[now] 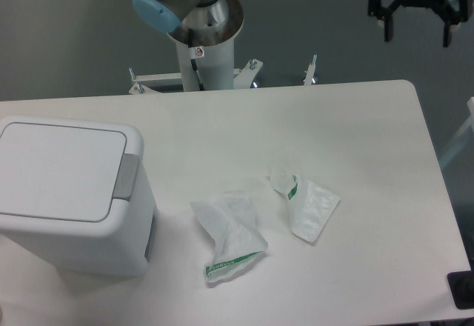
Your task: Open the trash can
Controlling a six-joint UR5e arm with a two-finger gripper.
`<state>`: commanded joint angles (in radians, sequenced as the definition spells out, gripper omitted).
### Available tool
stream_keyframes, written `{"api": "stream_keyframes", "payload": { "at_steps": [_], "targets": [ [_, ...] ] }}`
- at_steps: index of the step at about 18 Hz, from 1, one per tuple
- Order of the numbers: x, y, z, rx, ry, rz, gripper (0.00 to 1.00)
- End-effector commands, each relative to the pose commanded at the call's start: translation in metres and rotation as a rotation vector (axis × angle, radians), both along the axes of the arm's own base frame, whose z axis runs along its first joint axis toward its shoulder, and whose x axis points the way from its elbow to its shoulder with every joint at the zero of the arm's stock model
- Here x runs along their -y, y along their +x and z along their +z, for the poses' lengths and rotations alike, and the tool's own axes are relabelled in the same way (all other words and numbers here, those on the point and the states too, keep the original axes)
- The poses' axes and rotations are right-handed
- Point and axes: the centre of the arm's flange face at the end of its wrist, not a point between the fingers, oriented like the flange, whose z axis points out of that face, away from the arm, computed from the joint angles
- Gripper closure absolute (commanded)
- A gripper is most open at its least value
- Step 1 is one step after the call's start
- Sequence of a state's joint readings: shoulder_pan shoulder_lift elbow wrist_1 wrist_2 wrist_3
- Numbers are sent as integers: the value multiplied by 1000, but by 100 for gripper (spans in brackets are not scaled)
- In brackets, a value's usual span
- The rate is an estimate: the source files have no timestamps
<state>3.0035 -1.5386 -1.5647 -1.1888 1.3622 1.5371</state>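
Closed trash can (67, 193), gripper (418, 22) apart

White worktop (355, 126) with rounded far-right corner. Two crumpled clear plastic bags with green print lie on it, near each other but apart: left bag (231, 235) toward the front edge, right bag (307, 206) slightly further back. Small dark object (462, 290) at the worktop's front-right edge, cut off by the frame.
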Motion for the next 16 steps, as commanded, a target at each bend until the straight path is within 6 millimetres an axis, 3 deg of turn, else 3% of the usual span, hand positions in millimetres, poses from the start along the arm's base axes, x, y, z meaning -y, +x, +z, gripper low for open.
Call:
{"api": "stream_keyframes", "payload": {
  "at_steps": [4,6,8,10,12,16],
  "targets": [
    [-6,4,-1,3,8,-14,0],
    [-25,14,-3,17,29,-34,0],
    [-38,22,-6,64,84,71,0],
    [-59,31,-4,111,161,208,0],
    [-95,50,-2,133,222,255,0],
    [-136,77,-3,214,312,396,0]
  ]
}}
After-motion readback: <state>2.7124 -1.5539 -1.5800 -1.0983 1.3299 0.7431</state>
